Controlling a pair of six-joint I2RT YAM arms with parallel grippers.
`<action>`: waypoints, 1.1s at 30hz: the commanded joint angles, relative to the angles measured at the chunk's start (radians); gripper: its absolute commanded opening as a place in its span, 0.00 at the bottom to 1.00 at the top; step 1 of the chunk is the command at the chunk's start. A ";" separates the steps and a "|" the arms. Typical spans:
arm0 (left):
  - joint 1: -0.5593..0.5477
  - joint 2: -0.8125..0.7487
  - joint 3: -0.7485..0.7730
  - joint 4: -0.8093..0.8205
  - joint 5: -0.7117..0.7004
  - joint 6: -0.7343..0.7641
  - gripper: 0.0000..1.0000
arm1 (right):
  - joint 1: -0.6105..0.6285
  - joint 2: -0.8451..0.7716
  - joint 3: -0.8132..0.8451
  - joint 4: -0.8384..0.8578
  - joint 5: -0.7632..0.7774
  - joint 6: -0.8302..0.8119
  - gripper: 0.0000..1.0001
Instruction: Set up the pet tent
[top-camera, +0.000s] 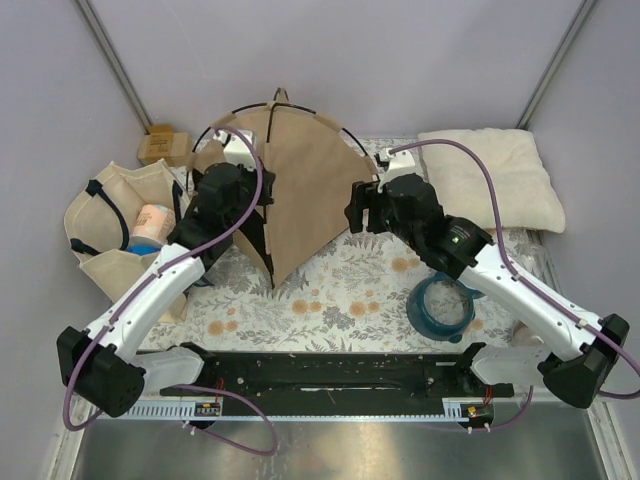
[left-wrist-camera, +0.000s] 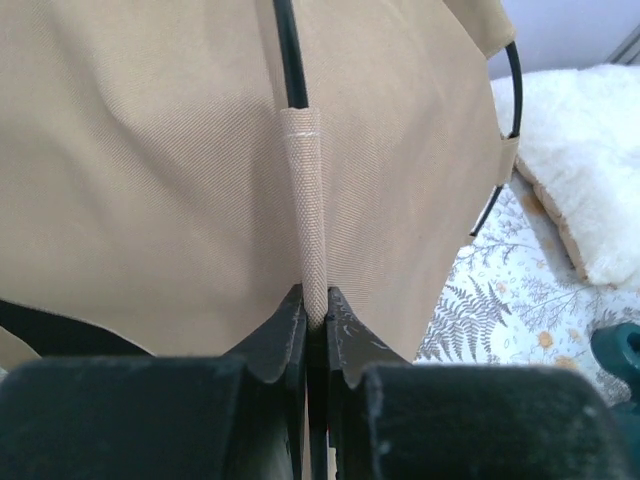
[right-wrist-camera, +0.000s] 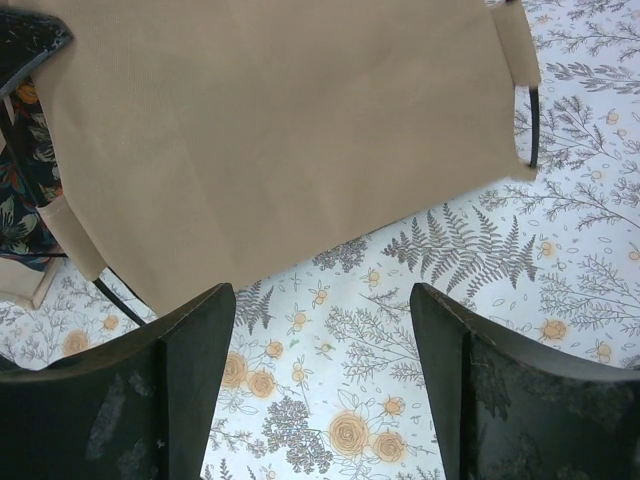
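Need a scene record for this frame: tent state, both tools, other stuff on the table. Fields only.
tent: tan, raised, dark poles arched and crossing at the top, on the floral cloth
left tool: shut on the tent's pole sleeve
right tool: open, holding nothing, over the cloth beside the tent's edge
left of tent: tote bag
right of tent: pillow
by right arm: teal bowl

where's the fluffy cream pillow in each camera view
Top external: pillow at upper right, to the right of the pet tent.
Left wrist: pillow at the right edge, past the tent's canvas.
Right wrist: not in it.
Shared landmark: the floral tablecloth under the tent, in all three.
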 joint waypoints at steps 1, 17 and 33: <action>-0.002 -0.005 0.070 0.091 0.103 0.199 0.00 | -0.008 0.005 0.093 -0.003 -0.003 0.013 0.79; 0.271 -0.008 0.093 0.134 0.682 0.269 0.70 | -0.039 -0.096 0.135 -0.047 0.053 0.004 0.80; -0.137 0.081 0.262 0.026 0.122 -0.393 0.75 | -0.085 -0.025 0.123 -0.222 0.294 0.179 0.64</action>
